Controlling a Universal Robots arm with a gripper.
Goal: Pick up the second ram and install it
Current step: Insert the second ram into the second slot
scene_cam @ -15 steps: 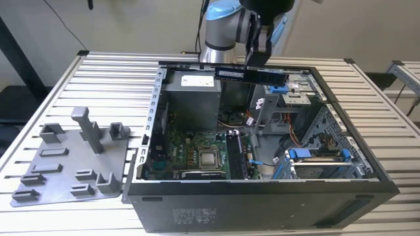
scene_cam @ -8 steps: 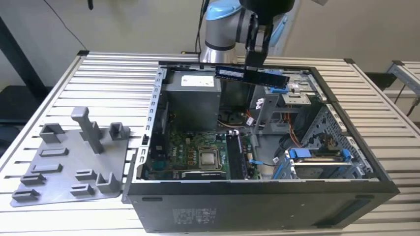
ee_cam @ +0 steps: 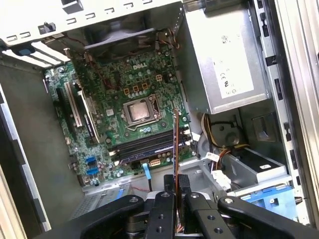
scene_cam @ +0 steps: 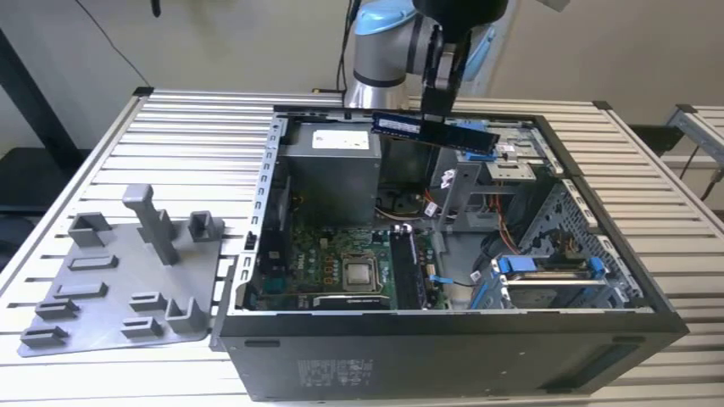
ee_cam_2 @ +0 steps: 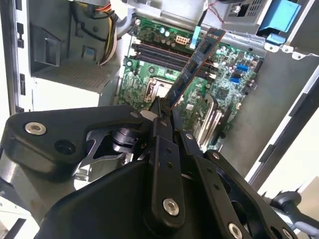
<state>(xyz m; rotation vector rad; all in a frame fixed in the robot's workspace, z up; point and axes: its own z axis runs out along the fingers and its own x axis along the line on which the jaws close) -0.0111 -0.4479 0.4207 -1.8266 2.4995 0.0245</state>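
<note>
The second ram (scene_cam: pixel 436 130), a dark stick with a pale label, hangs level above the open computer case (scene_cam: pixel 453 318), near its far side. My gripper (scene_cam: pixel 437 116) is shut on the stick's top edge from above. In the second wrist view the second ram (ee_cam_2: pixel 195 63) juts out from between my black fingers (ee_cam_2: pixel 155 110), over the green motherboard (ee_cam_2: pixel 234 82). In the first wrist view the second ram (ee_cam: pixel 175 142) appears edge-on, above the long black memory slots (ee_cam: pixel 144 145) beside the processor socket (ee_cam: pixel 138 111). The stick is well clear of the slots.
A grey fixture plate (scene_cam: pixel 119 284) with upright posts lies on the slatted table at the exterior view's left. Inside the case are a grey power supply (scene_cam: pixel 328 165), a drive bay with blue clips (scene_cam: pixel 545 273) and loose cables (ee_cam: pixel 219 142). Metal case walls surround the board.
</note>
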